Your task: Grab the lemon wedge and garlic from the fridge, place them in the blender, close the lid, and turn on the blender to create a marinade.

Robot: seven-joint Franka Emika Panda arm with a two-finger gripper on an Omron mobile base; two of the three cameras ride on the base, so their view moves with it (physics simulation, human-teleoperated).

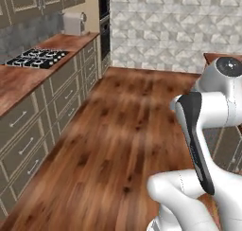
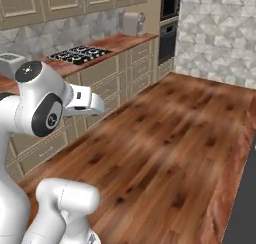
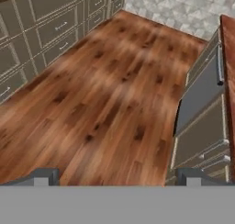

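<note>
Facing down the length of the kitchen, the base sits on the wooden floor (image 1: 118, 130) between two cabinet runs, and the arm is folded up close over it, a sensible carrying posture for driving rather than reaching. In the hand view the two finger tips stand at the far left and far right of the bottom edge, so the gripper (image 3: 117, 176) has its jaws spread wide with nothing between them, ready for a pick not yet begun. Along the left counter (image 1: 19, 83) lie the gas hob (image 1: 37, 58) and, further back, a coffee machine (image 1: 73, 23) beside the tall wall oven (image 1: 104, 22). Grey drawer fronts (image 3: 202, 108) line the other side. Fridge, lemon wedge, garlic, blender and lid lie somewhere outside these frames, so the task looks barely started, and finding the fridge comes first.
</note>
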